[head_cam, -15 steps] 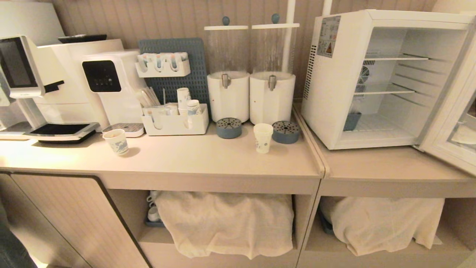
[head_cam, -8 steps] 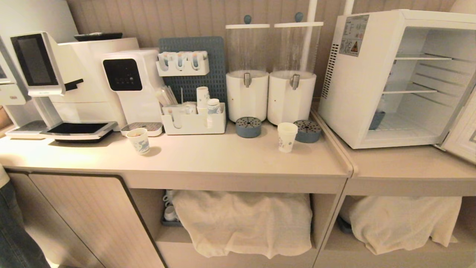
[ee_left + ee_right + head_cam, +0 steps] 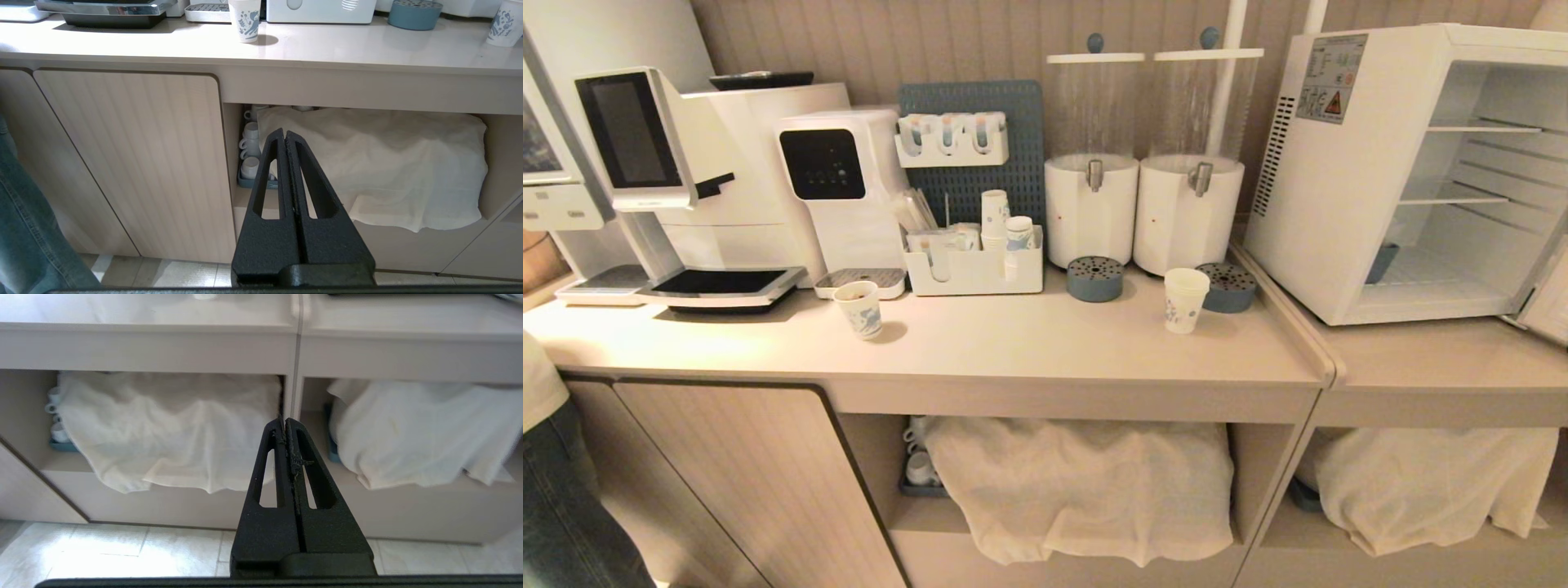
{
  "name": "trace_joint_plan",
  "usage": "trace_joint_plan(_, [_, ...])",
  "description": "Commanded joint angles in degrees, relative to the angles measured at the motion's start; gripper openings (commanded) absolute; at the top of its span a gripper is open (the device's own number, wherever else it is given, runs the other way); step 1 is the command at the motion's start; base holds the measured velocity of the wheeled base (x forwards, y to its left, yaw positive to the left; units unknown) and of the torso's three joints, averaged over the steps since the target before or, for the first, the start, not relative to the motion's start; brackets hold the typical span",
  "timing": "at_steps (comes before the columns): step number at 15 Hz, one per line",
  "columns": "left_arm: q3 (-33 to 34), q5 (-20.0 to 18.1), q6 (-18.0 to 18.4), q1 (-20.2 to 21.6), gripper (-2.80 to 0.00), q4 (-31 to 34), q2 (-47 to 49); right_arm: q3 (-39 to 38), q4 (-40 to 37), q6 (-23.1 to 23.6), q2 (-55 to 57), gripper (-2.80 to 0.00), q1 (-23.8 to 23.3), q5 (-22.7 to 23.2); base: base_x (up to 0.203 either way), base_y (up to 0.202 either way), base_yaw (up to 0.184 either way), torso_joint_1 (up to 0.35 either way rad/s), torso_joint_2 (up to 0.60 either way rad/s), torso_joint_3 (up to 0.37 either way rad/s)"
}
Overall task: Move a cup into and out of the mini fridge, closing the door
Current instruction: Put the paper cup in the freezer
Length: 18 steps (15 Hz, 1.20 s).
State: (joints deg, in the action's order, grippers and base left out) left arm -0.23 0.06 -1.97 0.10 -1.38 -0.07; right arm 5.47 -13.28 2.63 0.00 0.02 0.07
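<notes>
Both grippers, left (image 3: 285, 136) and right (image 3: 285, 424), hang pressed shut and empty below counter height, the upright cup (image 3: 1185, 300) above them, likely nearer the right arm.

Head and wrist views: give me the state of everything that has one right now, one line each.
mini fridge: open, shelves look bare.
door: swung open at the right edge.
cup: upright on the counter, outside the fridge.
short cup: upright, brown residue inside.
left gripper: shut, holding nothing, below counter level.
right gripper: shut, holding nothing, below counter level.
</notes>
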Motion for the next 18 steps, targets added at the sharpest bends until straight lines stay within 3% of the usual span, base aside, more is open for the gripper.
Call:
trace_joint_plan(1, [-0.1, 0.0, 0.0, 0.0, -2.8, 0.0, 0.0, 0.0, -0.1, 0.0, 0.1, -2.8, 0.0, 0.0, 0.055, 0.004, 0.003, 0.0, 0.0, 0.002])
trace_joint_plan(12, [0.0, 0.0, -0.4, 0.0, -2.8, -0.5, 0.0, 0.2, 0.1, -0.2, -0.1, -2.8, 0.0, -0.2, 0.154, 0.0, 0.003, 0.003, 0.0, 0.003])
trace_joint_plan(14, [0.1, -0.1, -2.0, 0.0, -2.8, -0.7, 0.0, 6.2, 1.4, -0.4, 0.0, -2.8, 0.0, -0.3, 0.0, 0.0, 0.0, 0.0, 0.0, 0.0])
trace_joint_plan(16, [0.1, -0.1, -2.1, 0.0, -2.8, -0.7, 0.0, 18.3, -0.6, -0.6, 1.8, -2.8, 0.0, -0.1, 0.0, 0.0, 0.0, 0.0, 0.0, 0.0])
trace_joint_plan(18, [0.1, -0.1, -2.2, 0.0, -2.8, -0.7, 0.0, 27.5, -2.1, -2.9, 10.1, -2.8, 0.1, -0.1, 0.0, 0.0, 0.0, 0.0, 0.0, 0.0])
